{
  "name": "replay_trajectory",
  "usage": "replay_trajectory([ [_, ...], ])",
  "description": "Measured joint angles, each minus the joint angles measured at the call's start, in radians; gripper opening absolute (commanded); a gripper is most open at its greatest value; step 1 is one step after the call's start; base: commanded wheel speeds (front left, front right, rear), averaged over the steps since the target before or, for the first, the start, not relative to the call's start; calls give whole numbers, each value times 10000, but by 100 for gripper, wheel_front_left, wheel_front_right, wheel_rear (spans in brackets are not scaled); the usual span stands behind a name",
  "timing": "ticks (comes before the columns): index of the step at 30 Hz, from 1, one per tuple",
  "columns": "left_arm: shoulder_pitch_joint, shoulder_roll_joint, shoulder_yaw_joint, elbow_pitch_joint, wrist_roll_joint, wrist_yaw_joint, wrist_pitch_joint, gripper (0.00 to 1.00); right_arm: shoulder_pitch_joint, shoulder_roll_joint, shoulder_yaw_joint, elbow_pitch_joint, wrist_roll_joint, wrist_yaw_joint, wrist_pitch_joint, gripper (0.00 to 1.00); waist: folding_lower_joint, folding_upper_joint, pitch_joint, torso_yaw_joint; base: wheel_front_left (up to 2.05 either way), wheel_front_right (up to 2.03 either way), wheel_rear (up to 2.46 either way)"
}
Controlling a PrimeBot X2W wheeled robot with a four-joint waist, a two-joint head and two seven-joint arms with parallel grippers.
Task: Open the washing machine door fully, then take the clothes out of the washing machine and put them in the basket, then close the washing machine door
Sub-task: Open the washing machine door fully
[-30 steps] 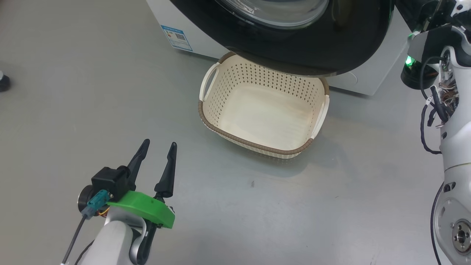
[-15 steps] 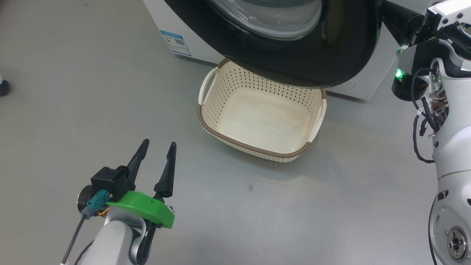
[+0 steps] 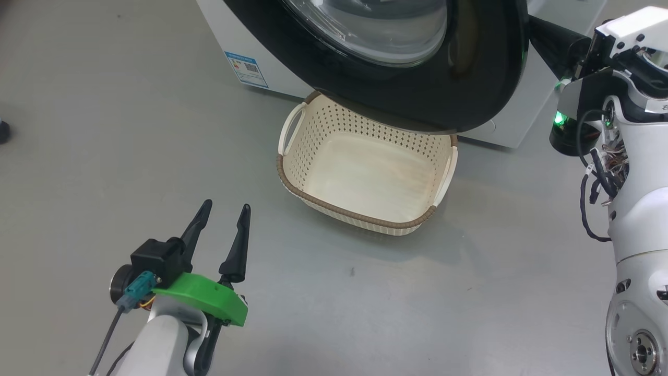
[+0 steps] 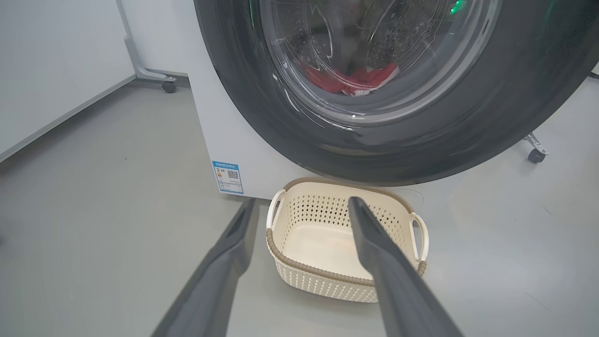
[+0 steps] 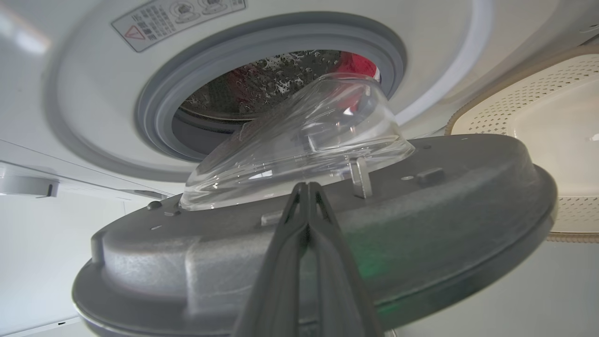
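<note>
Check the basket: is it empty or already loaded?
Empty: the basket shows a bare cream floor in head and left wrist views; the clothes lie in the drum behind the door glass.

White arm [image 3: 156, 344], green bracket [image 3: 203, 298], black cables [image 3: 587, 209], apparently bolts [image 3: 643, 353]

The floor [image 3: 104, 130] is smooth, pale grey and faintly glossy. The washing machine [image 3: 229, 31] stands on it, a small blue sticker [image 3: 246, 69] low on its white front. Just before its base sits the basket [image 3: 308, 141] — upright, flat on the floor. A small dark speck [image 3: 353, 271] marks the floor nearer the camera. In the left wrist view a caster [image 4: 169, 87] rests beyond the machine and a second caster [image 4: 535, 156] on its other side — both well apart from the basket.
</note>
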State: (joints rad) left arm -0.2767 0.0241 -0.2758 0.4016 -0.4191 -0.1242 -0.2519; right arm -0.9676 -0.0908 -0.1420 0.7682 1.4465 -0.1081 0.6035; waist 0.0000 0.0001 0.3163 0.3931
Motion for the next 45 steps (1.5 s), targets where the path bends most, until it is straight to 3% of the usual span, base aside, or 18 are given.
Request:
replay_trajectory([
  [20, 119, 2, 13, 31, 84, 0, 0, 100, 196, 52, 31, -236, 31, 54, -138, 0, 0, 0, -242, -77, 0, 0, 0],
  [28, 163, 4, 107, 54, 86, 0, 0, 100, 431, -174, 73, -426, -481, 660, -863, 0, 0, 0, -390, -122, 0, 0, 0],
  [37, 488, 8, 343, 140, 194, 2, 0, 100, 1406, -853, 1319, -905, -2435, 2046, -1833, 0, 0, 0, -848, -280, 0, 0, 0],
  [45, 738, 27, 604, 163, 370, 4, 0, 100, 2264, -1294, 2577, -1655, -4360, 2217, -2957, 0, 0, 0, -1277, -677, 0, 0, 0],
])
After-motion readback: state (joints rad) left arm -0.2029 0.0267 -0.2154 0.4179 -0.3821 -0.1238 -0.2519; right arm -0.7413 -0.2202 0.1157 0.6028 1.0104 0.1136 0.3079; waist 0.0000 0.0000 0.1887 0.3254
